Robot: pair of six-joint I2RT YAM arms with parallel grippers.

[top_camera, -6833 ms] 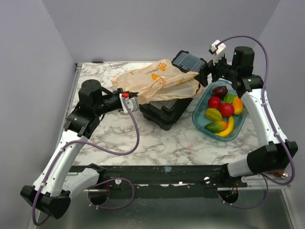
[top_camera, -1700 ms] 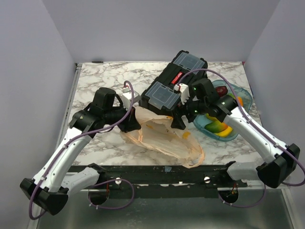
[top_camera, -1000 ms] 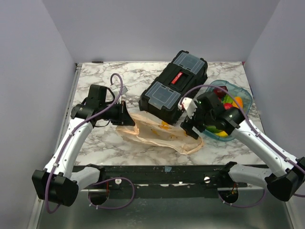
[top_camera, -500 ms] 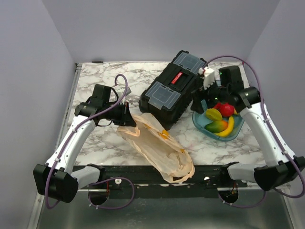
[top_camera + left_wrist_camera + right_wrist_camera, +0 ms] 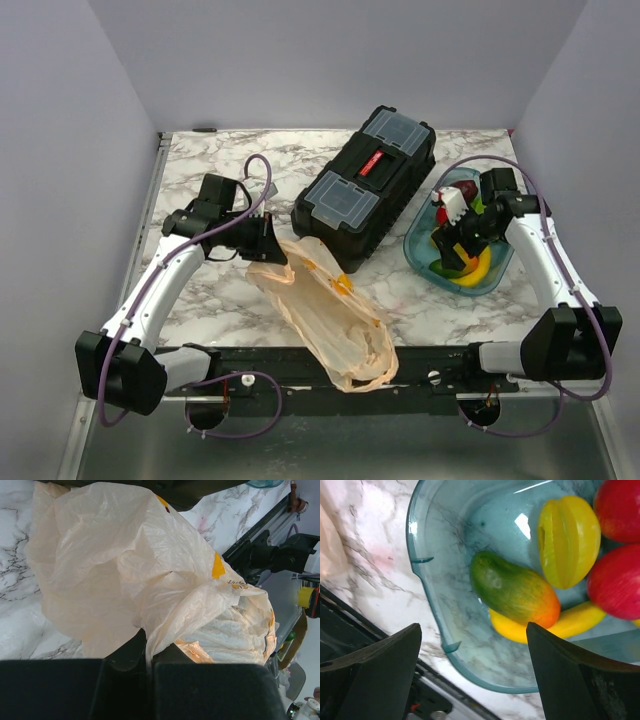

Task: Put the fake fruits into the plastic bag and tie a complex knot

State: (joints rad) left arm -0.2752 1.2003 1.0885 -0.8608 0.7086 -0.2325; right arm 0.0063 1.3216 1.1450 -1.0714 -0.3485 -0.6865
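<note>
Marble table (image 5: 220, 160) bearing plastic bag (image 5: 325, 315); lilac walls (image 5: 330, 60).

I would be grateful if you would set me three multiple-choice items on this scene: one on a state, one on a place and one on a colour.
1. The left gripper is: A shut on the plastic bag; B open and empty; C out of view.
2. The fake fruits lie: A in the bag; B in the blue tray; C on a shelf.
3. The fruit nearest the tray's rim in the right wrist view is: A purple; B white; C green shading to orange.
Answers: 1 A, the bag's film is pinched in it; 2 B, every visible fruit sits inside the tray; 3 C, its skin runs from green to orange.
</note>
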